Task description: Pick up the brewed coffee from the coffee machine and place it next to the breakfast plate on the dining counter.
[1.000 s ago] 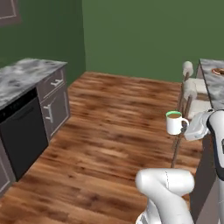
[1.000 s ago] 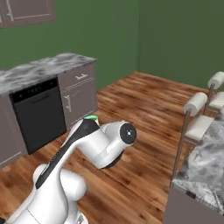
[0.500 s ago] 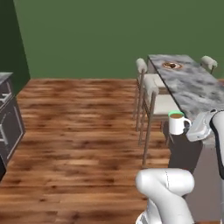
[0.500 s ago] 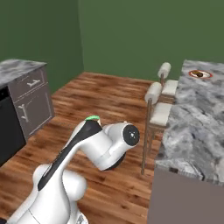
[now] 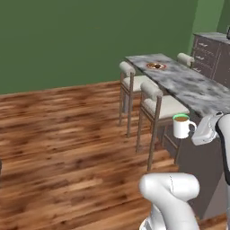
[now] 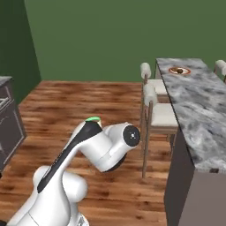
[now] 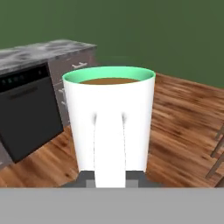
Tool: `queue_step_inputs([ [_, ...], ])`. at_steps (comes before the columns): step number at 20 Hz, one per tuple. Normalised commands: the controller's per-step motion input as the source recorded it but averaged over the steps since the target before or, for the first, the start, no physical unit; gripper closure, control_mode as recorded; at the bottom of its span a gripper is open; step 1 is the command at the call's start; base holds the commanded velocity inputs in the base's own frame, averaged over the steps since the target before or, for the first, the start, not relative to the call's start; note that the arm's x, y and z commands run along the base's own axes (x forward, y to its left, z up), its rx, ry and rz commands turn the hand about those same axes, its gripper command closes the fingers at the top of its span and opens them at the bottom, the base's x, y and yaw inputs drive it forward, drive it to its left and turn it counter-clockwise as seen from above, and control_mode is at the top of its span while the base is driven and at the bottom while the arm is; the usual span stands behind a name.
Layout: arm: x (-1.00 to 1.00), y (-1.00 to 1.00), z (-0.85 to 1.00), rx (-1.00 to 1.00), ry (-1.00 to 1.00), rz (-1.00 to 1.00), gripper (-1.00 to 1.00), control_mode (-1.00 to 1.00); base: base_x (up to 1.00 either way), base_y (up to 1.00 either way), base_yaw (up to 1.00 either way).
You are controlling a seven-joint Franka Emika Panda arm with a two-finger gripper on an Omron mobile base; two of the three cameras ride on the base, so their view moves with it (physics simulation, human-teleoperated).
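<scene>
Mug in transit, held by its handle; table and plate in sight.

End effector [image 5: 194,131] sits at right centre of the left base frame, clamped narrow on the handle of the mug [image 5: 181,126]. Mug hangs upright in the air, level with the near end of the table [image 5: 204,95], well left of its edge, not resting on it. Hand view: handle faces the camera, coffee near the green rim. Plate [image 5: 156,66] lies at the far end of the table, upper right of frame, well apart from the mug. Judgement: the mug is rigid, light, smooth and likely slippery, breakable; full liquid will slosh if tilted. The handle is the right hold; keep it level and set it down gently.
</scene>
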Motion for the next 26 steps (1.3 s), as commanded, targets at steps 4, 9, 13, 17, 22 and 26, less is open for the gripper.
queue_step_inputs([
  [4, 0.0, 0.0, 0.0, 0.0, 0.0, 0.0, 1.0, 1.0, 0.98, 0.89, -0.48],
  [9, 0.0, 0.0, 0.0, 0.0, 0.0, 0.0, 1.0, 1.0, 1.0, 0.65, -0.36],
  [13, 0.0, 0.0, 0.0, 0.0, 0.0, 0.0, 1.0, 1.0, 1.0, 0.5, -0.34],
  [17, 0.0, 0.0, 0.0, 0.0, 0.0, 0.0, 1.0, 1.0, 1.0, 0.54, -0.43],
  [22, 0.0, 0.0, 0.0, 0.0, 0.0, 0.0, 1.0, 1.0, 0.98, 0.59, -0.44],
  [26, 0.0, 0.0, 0.0, 0.0, 0.0, 0.0, 1.0, 1.0, 0.56, 0.67, -0.4],
])
